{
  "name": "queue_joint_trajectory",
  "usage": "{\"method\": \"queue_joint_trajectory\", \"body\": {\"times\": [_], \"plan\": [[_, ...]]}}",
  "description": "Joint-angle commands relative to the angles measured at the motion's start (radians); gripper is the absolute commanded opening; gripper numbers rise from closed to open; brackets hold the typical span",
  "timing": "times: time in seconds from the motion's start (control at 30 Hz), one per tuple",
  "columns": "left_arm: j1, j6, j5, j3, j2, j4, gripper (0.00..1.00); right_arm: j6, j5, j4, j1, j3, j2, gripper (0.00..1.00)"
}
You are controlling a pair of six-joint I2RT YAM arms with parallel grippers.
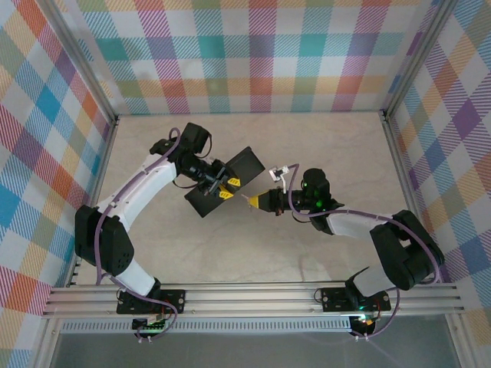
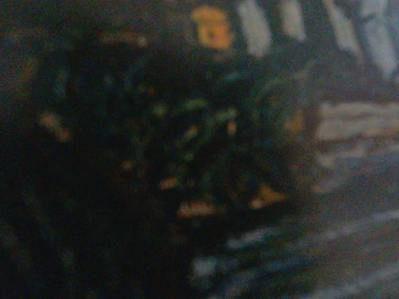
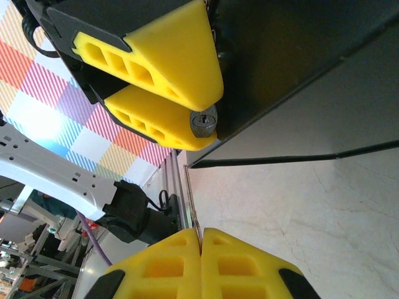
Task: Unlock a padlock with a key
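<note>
My left gripper (image 1: 228, 188) holds up a black box (image 1: 242, 170) by its lock. In the right wrist view the left gripper's yellow fingers (image 3: 174, 56) are closed on the padlock (image 3: 203, 120), whose round silver keyhole face points toward the camera beside the box (image 3: 299, 56). My right gripper (image 1: 251, 199) points left at it from a short gap away. Its yellow jaws (image 3: 201, 232) are shut on the key (image 3: 192, 206), a thin blade seen edge-on that sticks out toward the keyhole and stops short of it. The left wrist view is dark and blurred.
The pale marbled table (image 1: 253, 253) spreads around both arms, with checked walls on three sides. An aluminium frame post (image 3: 177, 187) stands behind the key in the right wrist view. The black box hangs tilted above the table.
</note>
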Motion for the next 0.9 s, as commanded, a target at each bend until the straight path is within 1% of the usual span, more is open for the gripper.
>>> {"method": "queue_joint_trajectory", "body": {"times": [0.0,0.23,0.33,0.87], "plan": [[0.015,0.038,0.053,0.041,-0.036,-0.009,0.00,-0.030,-0.027,0.061,0.007,0.034,0.036,0.02],[0.016,0.029,0.047,0.048,-0.027,0.002,0.00,-0.050,-0.023,0.063,0.008,0.080,0.082,0.02],[0.015,0.029,0.047,0.052,-0.024,0.003,0.00,-0.046,-0.024,0.081,0.009,0.089,0.085,0.02],[0.015,0.029,0.050,0.054,-0.032,0.008,0.00,-0.059,-0.007,0.049,0.031,0.123,0.116,0.02]]}}
